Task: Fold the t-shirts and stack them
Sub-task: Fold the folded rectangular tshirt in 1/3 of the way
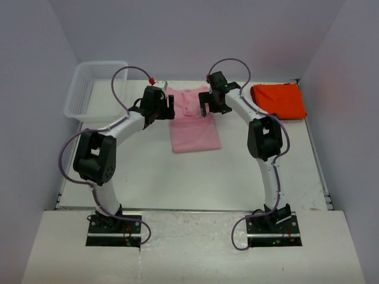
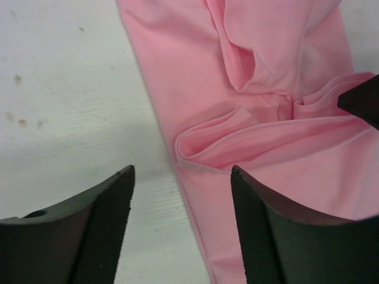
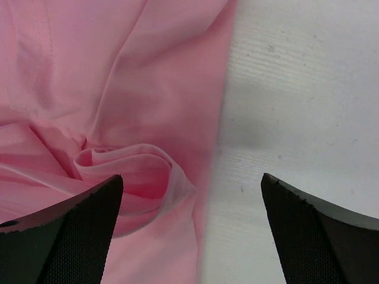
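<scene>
Top external view: we have our left gripper (image 1: 169,102) and right gripper (image 1: 205,106) open and empty, one at each side edge of the pink t-shirt (image 1: 194,131), probably to fold it.

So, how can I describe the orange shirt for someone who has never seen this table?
Look at the white table, then at its far right corner. The orange shirt lies there as a neat flat rectangle. The pink shirt in the far middle is paler and rumpled at its top.
</scene>
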Robot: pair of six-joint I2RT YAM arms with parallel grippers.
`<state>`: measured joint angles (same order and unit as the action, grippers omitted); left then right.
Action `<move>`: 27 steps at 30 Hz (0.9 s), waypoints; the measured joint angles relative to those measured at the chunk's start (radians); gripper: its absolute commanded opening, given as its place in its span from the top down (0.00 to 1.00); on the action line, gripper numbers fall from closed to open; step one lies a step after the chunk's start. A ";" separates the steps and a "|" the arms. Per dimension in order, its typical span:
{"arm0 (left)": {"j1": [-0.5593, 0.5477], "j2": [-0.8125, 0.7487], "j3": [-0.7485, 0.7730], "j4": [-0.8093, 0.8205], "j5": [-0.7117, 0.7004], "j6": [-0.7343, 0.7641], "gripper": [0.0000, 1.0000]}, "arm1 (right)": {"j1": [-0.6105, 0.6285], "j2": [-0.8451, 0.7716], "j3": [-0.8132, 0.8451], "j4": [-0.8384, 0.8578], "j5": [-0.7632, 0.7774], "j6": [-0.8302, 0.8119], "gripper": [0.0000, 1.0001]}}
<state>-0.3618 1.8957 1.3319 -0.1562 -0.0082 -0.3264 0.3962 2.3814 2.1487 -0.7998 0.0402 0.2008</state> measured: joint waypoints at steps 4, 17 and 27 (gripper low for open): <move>-0.003 -0.168 -0.045 0.035 -0.060 0.009 0.14 | 0.001 -0.101 -0.130 0.027 0.032 0.002 0.01; -0.034 -0.116 -0.100 0.180 0.439 -0.125 1.00 | 0.013 -0.579 -0.644 0.172 -0.183 0.124 1.00; -0.066 0.171 -0.103 0.407 0.814 -0.269 1.00 | 0.016 -0.500 -0.777 0.259 -0.438 0.227 1.00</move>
<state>-0.4278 2.0663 1.2293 0.2512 0.8055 -0.5957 0.4122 1.8809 1.3720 -0.5411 -0.3981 0.4274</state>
